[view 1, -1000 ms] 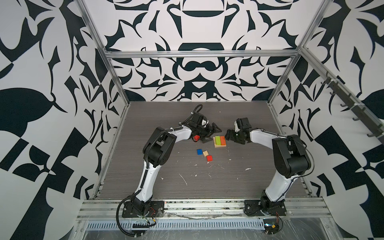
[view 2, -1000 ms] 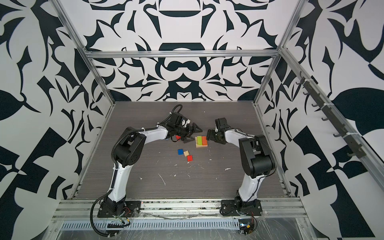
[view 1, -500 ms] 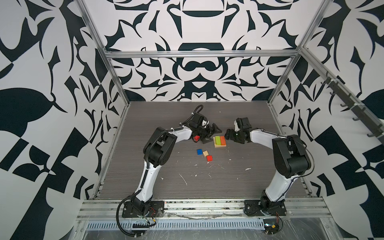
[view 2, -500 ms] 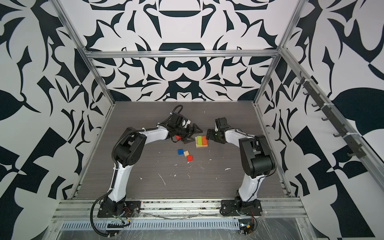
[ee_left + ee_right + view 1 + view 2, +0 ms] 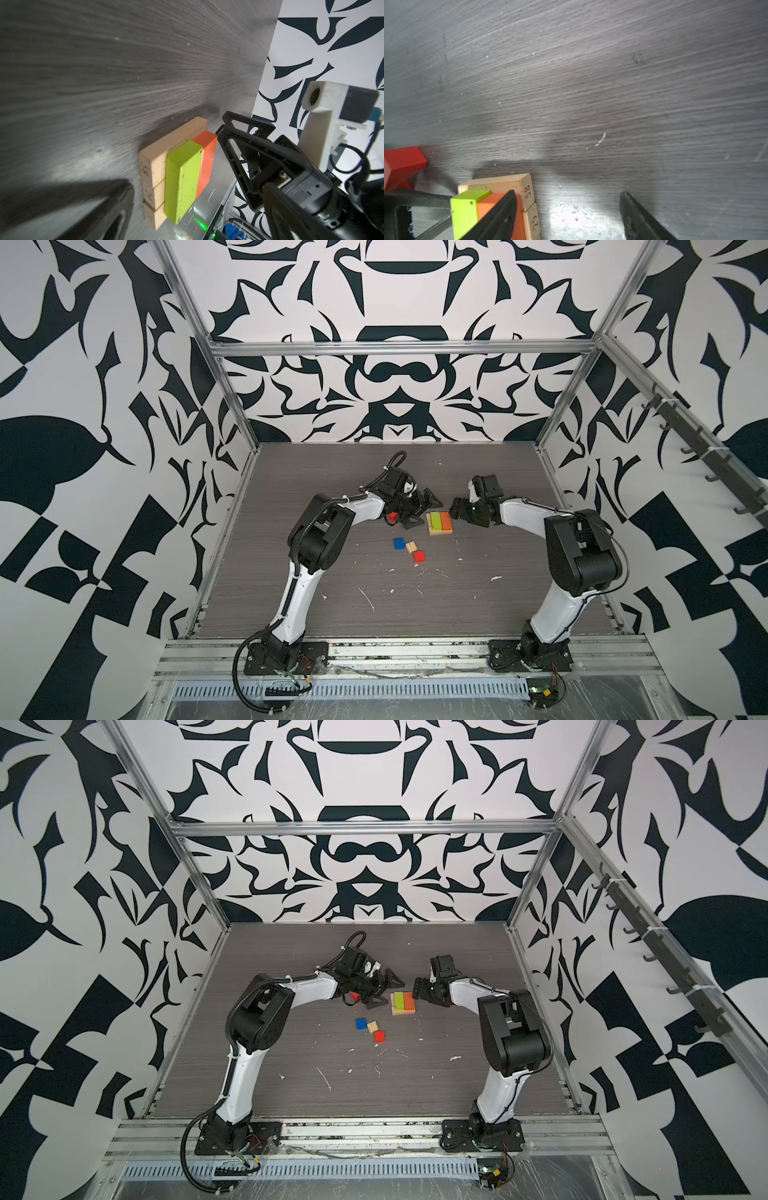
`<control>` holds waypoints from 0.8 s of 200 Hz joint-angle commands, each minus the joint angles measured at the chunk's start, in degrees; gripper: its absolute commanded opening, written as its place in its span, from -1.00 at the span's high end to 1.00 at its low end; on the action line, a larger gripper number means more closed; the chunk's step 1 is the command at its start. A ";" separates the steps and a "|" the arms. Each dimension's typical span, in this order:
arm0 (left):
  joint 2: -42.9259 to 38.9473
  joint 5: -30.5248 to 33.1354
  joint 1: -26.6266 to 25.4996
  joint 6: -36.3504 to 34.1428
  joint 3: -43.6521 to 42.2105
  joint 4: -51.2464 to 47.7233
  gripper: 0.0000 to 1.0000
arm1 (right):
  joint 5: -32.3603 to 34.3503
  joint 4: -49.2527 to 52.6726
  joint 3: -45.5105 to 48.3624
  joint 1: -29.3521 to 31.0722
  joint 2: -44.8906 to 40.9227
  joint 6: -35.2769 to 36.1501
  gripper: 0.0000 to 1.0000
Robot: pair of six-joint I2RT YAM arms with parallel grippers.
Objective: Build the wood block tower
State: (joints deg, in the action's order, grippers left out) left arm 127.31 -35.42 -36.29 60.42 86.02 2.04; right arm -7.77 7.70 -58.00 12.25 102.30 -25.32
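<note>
**Five planks stacked, four blocks loose, both my jaws empty**

The wood block tower [image 5: 439, 523] sits about mid-table [image 5: 498, 593], between my two grippers. I count three tan planks [image 5: 152, 166] side by side as its base. One lime green plank [image 5: 182, 176] and one orange plank [image 5: 205, 158] lie crosswise on top, touching each other.

Nearer the table's front edge lie three loose cubes: one blue cube [image 5: 399, 544], one tan cube [image 5: 411, 547] and one red cube [image 5: 419, 556]. A second red block [image 5: 391, 517] lies under my left arm.

My left gripper [image 5: 430, 512] is spread wide and holds nothing, just beside the tower. My right gripper [image 5: 455, 509] is parted and empty too. One of its fingers [image 5: 500, 214] is at the orange plank, but I cannot tell whether it touches.

One tan plank end is stamped 58 [image 5: 528, 192]. Its neighbour's number could be 29 or 62.
</note>
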 commanded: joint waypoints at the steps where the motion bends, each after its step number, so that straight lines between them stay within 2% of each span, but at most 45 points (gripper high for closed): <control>1: 1.19 0.61 -0.29 -0.30 1.34 -1.69 -0.99 | 1.87 0.52 0.17 0.23 -2.59 0.16 -0.64; 49: 1.52 0.26 -0.53 -0.31 1.75 -1.34 -0.99 | 1.97 0.74 0.60 0.23 -2.79 0.27 -0.63; 160: 2.07 0.00 -0.53 0.40 2.20 -0.11 -0.99 | -2.28 -0.66 0.72 0.26 -1.97 1.07 -0.62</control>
State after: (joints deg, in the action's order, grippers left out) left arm 127.81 -35.48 -36.58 60.47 86.72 2.35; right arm -8.62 7.86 -57.52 12.25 102.28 -25.15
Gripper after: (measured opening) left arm 0.994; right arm 0.812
